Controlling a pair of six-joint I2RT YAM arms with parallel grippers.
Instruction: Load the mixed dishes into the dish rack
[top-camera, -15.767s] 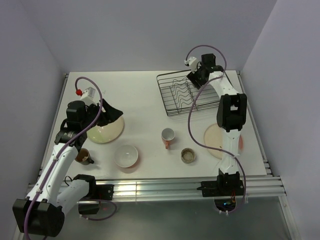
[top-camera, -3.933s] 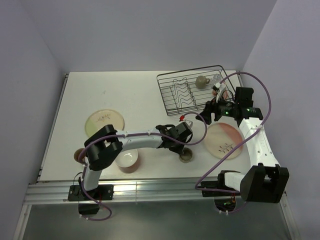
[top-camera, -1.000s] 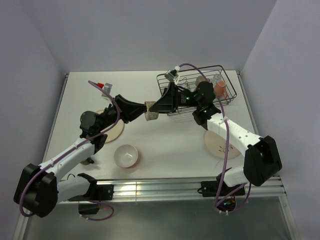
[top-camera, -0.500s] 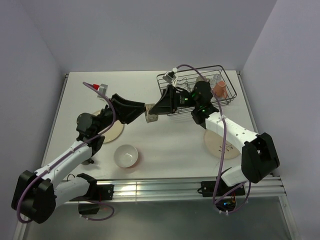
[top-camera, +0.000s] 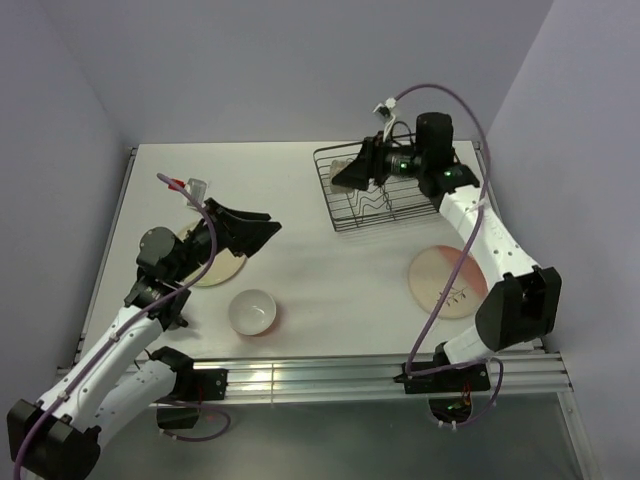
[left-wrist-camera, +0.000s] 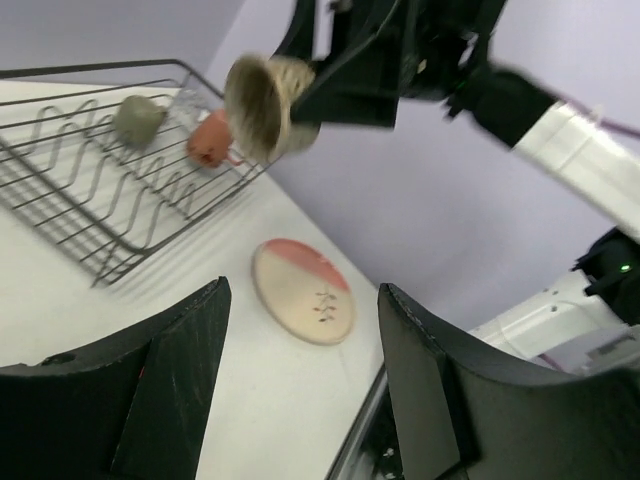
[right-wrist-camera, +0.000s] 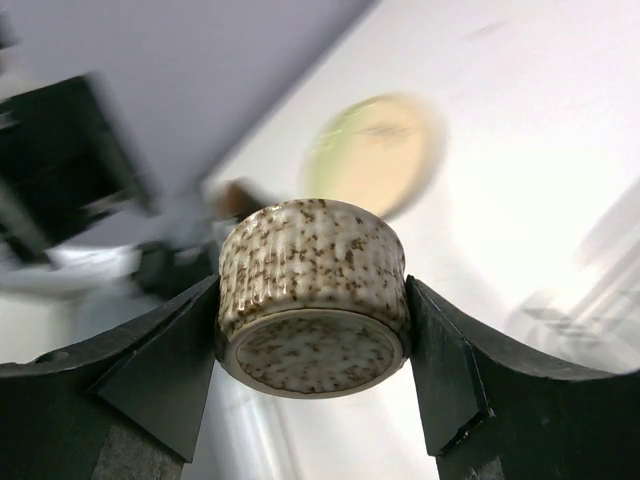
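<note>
My right gripper (top-camera: 343, 172) is shut on a small speckled cream-and-brown cup (right-wrist-camera: 312, 295) and holds it in the air above the left end of the black wire dish rack (top-camera: 372, 205). The left wrist view shows this cup (left-wrist-camera: 264, 104), and in the rack (left-wrist-camera: 90, 205) an olive cup (left-wrist-camera: 138, 118) and a pink mug (left-wrist-camera: 209, 141). My left gripper (top-camera: 265, 235) is open and empty, left of the rack. The cream plate (top-camera: 222, 268) lies under my left arm. The white bowl (top-camera: 250, 312) and the cream-and-pink plate (top-camera: 448, 282) sit on the table. The brown cup is hidden.
White table (top-camera: 320, 270) with walls on three sides and a metal rail (top-camera: 330, 372) along the near edge. My right arm stretches over the rack's right half and hides what lies there in the top view.
Both grippers were on the speckled cup mid-table. My left gripper has let go and drawn back left; my right gripper has carried the cup back over the rack.
</note>
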